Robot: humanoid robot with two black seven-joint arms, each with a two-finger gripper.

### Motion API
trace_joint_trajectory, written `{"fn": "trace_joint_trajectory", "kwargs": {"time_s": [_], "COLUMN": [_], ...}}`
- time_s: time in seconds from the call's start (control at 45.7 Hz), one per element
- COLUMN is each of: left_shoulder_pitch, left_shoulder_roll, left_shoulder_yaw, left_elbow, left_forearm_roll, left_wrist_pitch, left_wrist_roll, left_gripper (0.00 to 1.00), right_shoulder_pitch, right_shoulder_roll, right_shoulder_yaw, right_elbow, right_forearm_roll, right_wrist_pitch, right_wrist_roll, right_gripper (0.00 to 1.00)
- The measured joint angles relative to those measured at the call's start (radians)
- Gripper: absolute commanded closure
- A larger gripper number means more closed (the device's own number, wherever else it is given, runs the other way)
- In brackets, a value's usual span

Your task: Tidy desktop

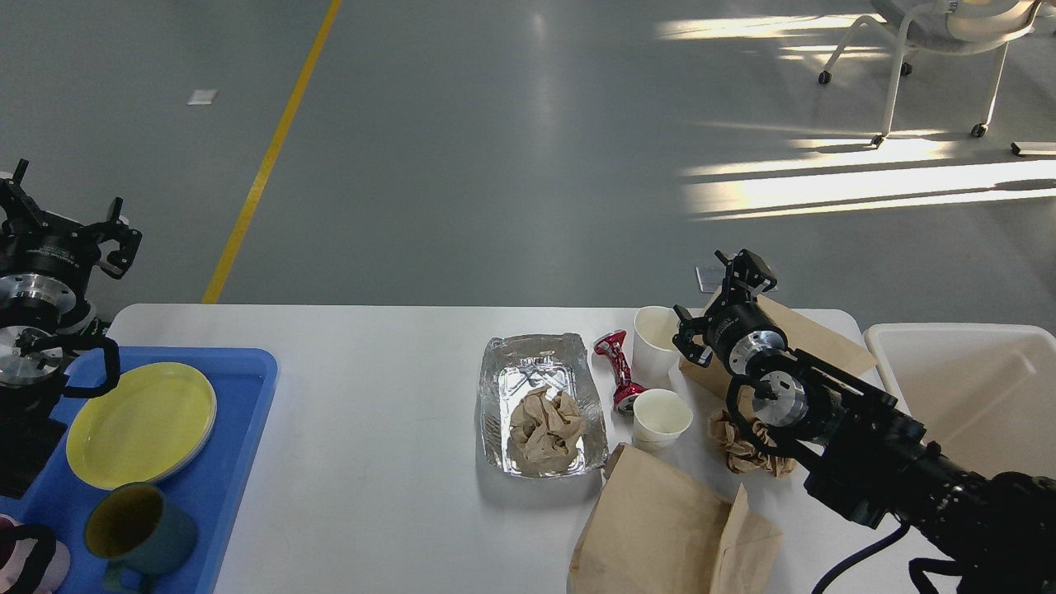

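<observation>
The white desktop (371, 462) carries litter on its right half. A foil tray (503, 396) holds a crumpled brown paper wad (546, 425). Beside it lie a crushed red can (619, 371) and two white paper cups (654, 342) (662, 417). My right gripper (716, 295) hovers open and empty just right of the far cup, above a brown paper bag (817, 338). Off the table's far left corner, my left gripper (66, 210) is raised, open and holding nothing.
A blue tray (243, 429) at the left holds a yellow plate (140, 421), a green mug (136, 528) and a pink mug (25, 565). Another paper bag (672, 528) and a paper ball (747, 452) lie front right. An off-white bin (965, 396) stands at the right.
</observation>
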Motion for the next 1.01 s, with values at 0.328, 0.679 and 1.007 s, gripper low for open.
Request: {"fn": "trace_joint_trajectory", "kwargs": {"time_s": [0.328,0.679,1.007], "left_shoulder_pitch": [0.012,0.073,0.08], "left_shoulder_roll": [-0.069,-0.088,-0.108], "left_shoulder_yaw": [0.001,0.001,0.0], "left_elbow": [0.0,0.002,0.001], "left_forearm_roll": [0.001,0.002,0.005], "left_wrist_pitch": [-0.025,-0.056,-0.063], "left_wrist_roll": [-0.004,-0.005,-0.009], "left_gripper": [0.04,0.04,0.04], "right_shoulder_pitch": [0.0,0.0,0.0], "right_shoulder_roll": [0.0,0.0,0.0], "right_shoulder_yaw": [0.0,0.0,0.0], "right_elbow": [0.0,-0.001,0.0], "right_forearm_roll": [0.0,0.0,0.0], "right_wrist_pitch": [0.0,0.0,0.0], "right_wrist_roll": [0.0,0.0,0.0], "right_gripper": [0.0,0.0,0.0]}}
